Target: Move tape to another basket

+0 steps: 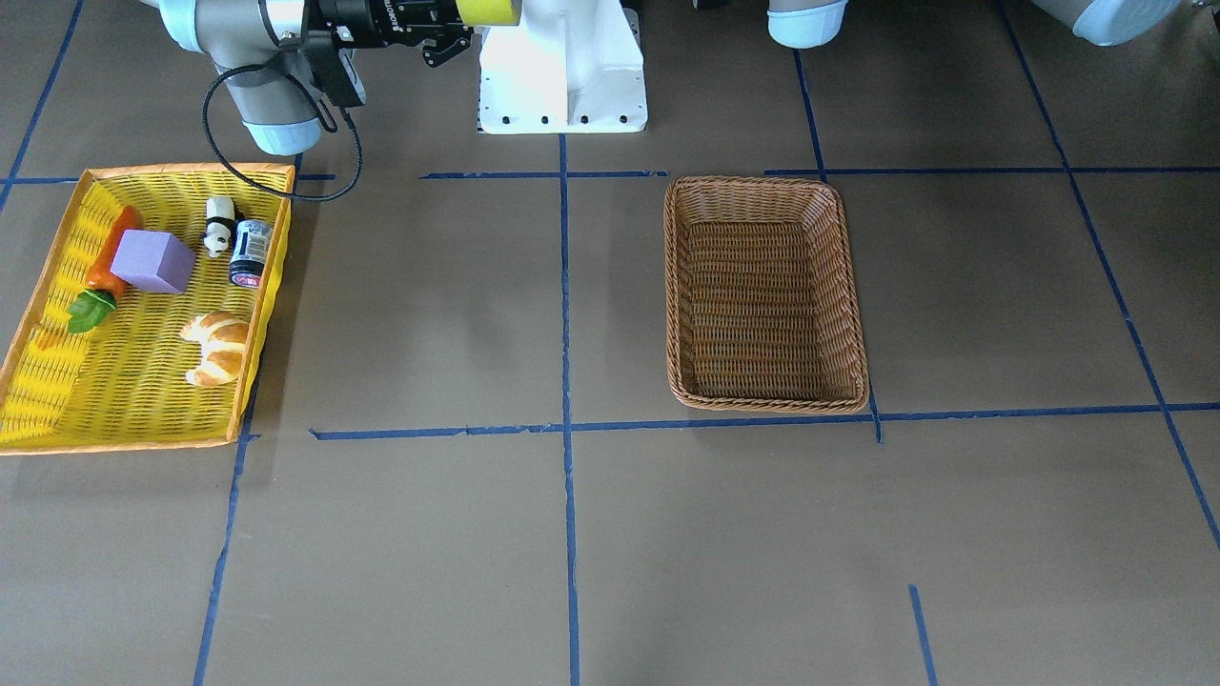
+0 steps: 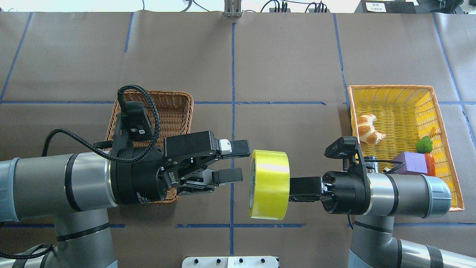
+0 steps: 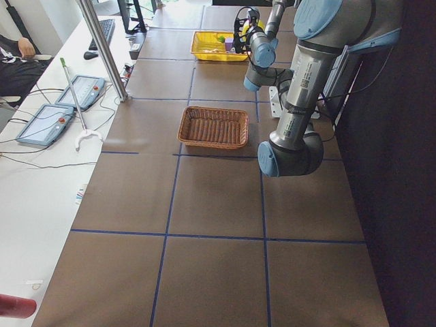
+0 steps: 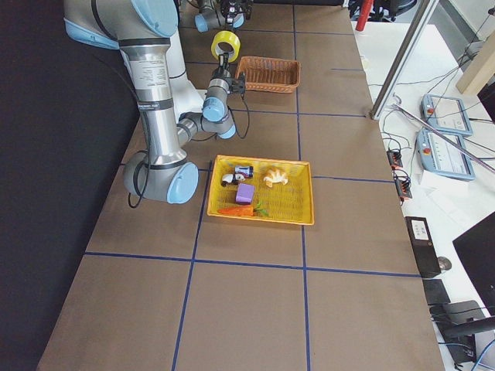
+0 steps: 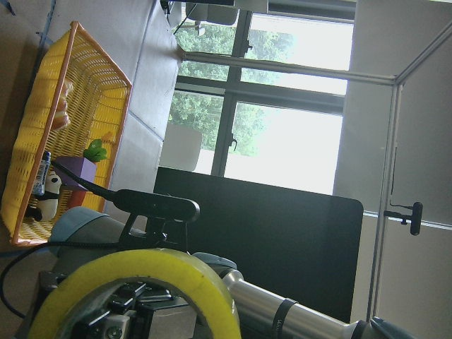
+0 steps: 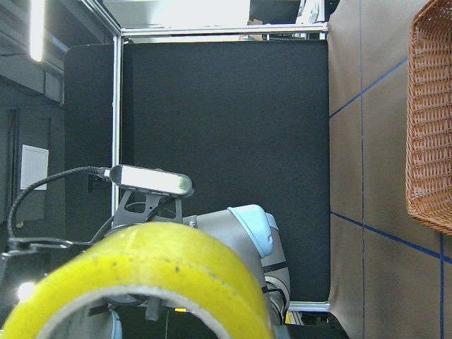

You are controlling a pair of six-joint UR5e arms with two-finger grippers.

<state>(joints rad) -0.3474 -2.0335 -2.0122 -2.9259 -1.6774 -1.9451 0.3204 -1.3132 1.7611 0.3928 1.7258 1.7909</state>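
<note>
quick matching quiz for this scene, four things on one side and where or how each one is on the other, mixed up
1 tape
2 brown basket
3 croissant
4 left pincer

a open, facing the tape
b empty
c in the yellow tray
d held off the table by the right pincer

Pairs: 1-d, 2-b, 3-c, 4-a

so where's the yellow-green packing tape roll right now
In the overhead view, the yellow-green packing tape roll hangs mid-table in the right gripper, facing the open left gripper, between the brown wicker basket and the yellow tray.
</note>
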